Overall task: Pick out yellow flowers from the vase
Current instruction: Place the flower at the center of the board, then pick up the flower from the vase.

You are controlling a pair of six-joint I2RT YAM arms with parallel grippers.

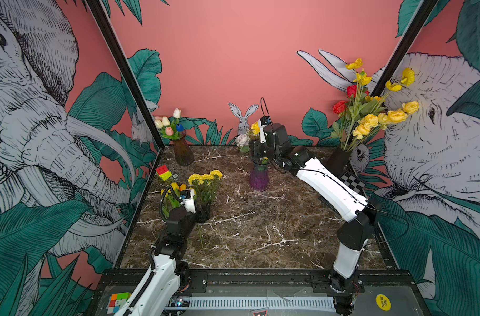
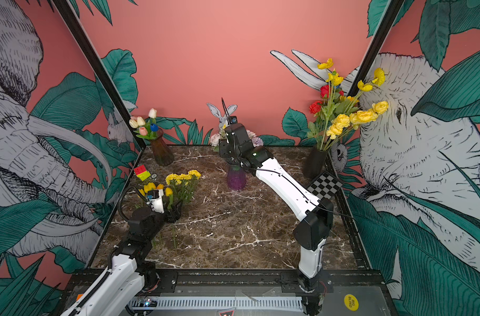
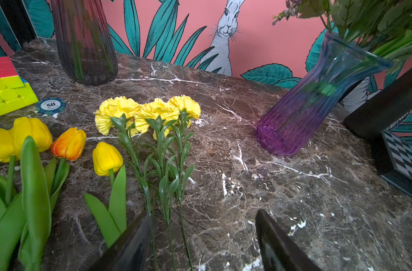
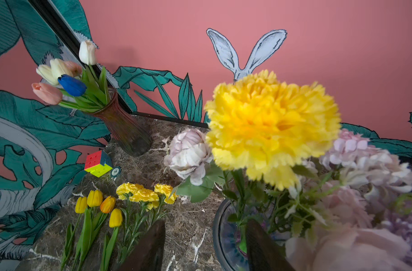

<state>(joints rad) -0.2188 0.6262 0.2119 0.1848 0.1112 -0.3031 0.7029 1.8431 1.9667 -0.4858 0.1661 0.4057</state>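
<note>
- Right fingers [image 4: 151,246] are apart and grip nothing. They are above the rim of the purple vase [image 4: 217,225] at 12 o'clock on the bench [image 1: 260,232]; one looks to be over the mouth.
- Yellow carnation [image 4: 270,126] sits in that vase, stem just beside the inner finger. Close here and you likely pinch the stem, not the glass.
- Pale blooms [image 4: 188,152] crowd the stem and may drag out.
- Left fingers [image 3: 134,241] are open and empty over the picked yellow flowers [image 3: 151,112] at 9 o'clock. You could sweep the stems.

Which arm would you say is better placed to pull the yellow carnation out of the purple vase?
Right. The right gripper is open above the purple vase's mouth, the yellow carnation's stem between its jaws. The left gripper hovers over yellow flowers lying on the table, away from that vase.
</note>
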